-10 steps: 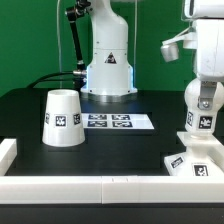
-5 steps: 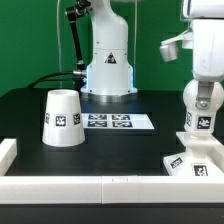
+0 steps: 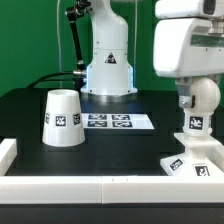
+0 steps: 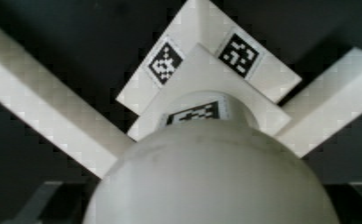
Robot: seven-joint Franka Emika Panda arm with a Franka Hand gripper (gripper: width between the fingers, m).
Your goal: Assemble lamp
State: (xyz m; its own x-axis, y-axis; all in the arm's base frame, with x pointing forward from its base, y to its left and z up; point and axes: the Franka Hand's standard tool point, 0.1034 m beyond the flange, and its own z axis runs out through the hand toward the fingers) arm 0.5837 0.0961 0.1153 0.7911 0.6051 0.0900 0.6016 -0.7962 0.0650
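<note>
The round-headed bulb (image 3: 203, 100) stands upright on the squat square base (image 3: 196, 161) at the exterior view's right. In the wrist view the bulb (image 4: 204, 165) fills the middle, with the tagged base (image 4: 210, 58) beneath it. My gripper (image 3: 198, 82) hangs straight over the bulb's head. In the wrist view the gripper (image 4: 199, 208) straddles the bulb: its dark fingers (image 4: 36, 205) stand wide at either side, closed on the bulb's head. The cone shade (image 3: 62, 117) stands wide end down on the table at the exterior view's left.
The marker board (image 3: 118, 122) lies flat in the middle, in front of the white robot pedestal (image 3: 107, 60). A white wall (image 3: 90, 190) runs along the table's front edge, with a short white block (image 3: 7, 151) at the left corner.
My arm has moved to the exterior view's left and now fills much more of the upper right of the picture. The bulb has turned with my gripper and shifted slightly left with the base; the shade has not moved.
</note>
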